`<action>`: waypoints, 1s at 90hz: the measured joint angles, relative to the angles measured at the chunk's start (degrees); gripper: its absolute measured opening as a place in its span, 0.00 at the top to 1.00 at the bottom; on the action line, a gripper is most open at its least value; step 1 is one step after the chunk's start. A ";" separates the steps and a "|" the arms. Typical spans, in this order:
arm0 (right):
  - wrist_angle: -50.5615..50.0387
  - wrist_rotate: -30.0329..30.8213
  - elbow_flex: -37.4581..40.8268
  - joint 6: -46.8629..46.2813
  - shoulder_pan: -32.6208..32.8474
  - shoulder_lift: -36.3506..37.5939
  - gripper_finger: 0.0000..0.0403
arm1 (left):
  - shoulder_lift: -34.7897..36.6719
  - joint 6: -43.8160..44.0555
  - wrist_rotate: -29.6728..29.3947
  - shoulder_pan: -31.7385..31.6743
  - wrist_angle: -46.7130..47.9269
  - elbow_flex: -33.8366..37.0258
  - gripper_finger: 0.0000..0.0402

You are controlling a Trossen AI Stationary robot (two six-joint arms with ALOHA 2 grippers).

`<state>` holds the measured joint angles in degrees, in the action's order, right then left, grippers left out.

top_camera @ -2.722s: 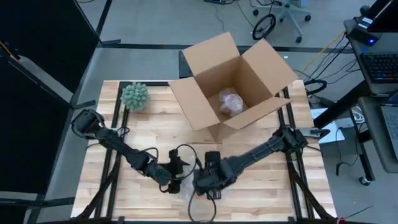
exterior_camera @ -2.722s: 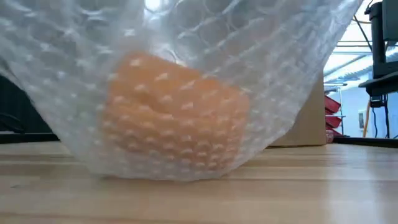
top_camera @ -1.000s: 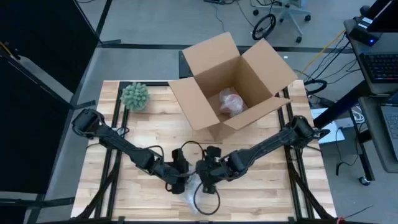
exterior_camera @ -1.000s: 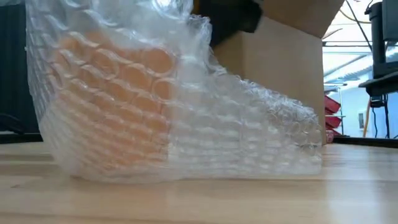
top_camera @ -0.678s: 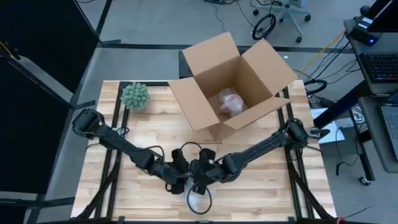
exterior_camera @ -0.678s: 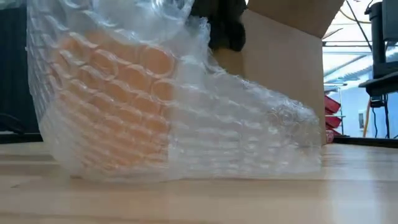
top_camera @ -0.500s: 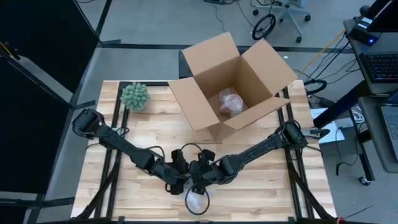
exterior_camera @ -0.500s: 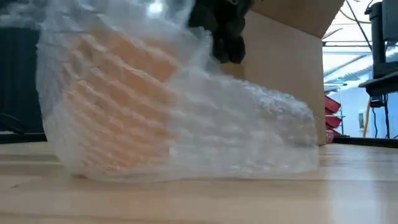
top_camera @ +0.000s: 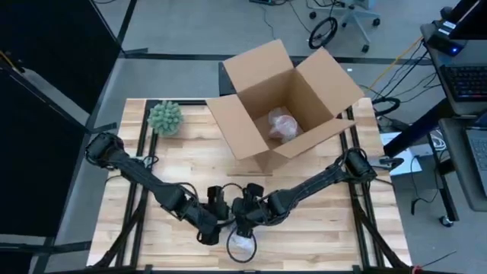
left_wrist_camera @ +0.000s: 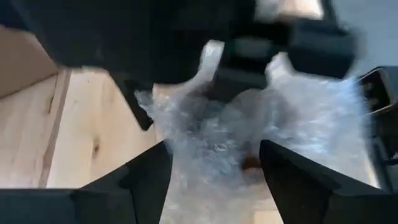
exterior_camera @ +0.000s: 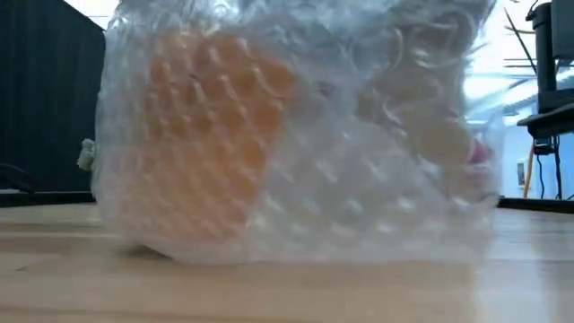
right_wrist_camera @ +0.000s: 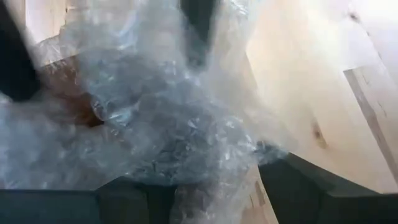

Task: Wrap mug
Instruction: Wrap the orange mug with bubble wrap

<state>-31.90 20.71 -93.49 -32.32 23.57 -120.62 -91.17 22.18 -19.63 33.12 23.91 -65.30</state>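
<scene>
Right gripper [top_camera: 242, 223] open around bubble wrap [exterior_camera: 296, 135] enclosing the orange mug [exterior_camera: 202, 135]; left gripper [top_camera: 215, 225] open.

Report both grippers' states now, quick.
Left gripper: open, fingers either side of the clear bubble wrap around the orange mug.
Right gripper: buried in the same bubble wrap; open.

Left arm: I've got it stretched low, wrist near table's front edge.
Left gripper [top_camera: 215, 226]: fingers apart.
Right gripper [top_camera: 242, 221]: just beside left one.
</scene>
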 joint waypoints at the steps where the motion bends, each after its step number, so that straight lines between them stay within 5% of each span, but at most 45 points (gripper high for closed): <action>1: 0.00 0.00 0.00 0.01 0.00 0.00 0.52 | 0.29 0.03 -0.25 0.10 0.04 0.00 0.43; 19: 0.09 0.15 0.02 0.47 0.00 0.00 0.52 | 4.94 1.48 -5.37 1.16 1.89 -0.03 0.43; 31: 0.31 0.19 0.02 1.58 0.00 0.00 0.52 | 4.43 1.49 -1.58 1.03 0.70 -0.07 0.48; 55: 0.35 0.26 0.02 1.76 0.02 0.00 0.52 | -0.08 1.51 0.00 0.88 0.24 -0.04 0.96; 90: 0.44 0.33 0.02 1.85 0.07 0.09 0.52 | -8.14 1.04 4.81 -1.64 -3.04 -0.23 1.00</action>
<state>-31.46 21.04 -93.47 -30.47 23.65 -120.53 -99.32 23.22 -14.82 31.48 20.87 -65.53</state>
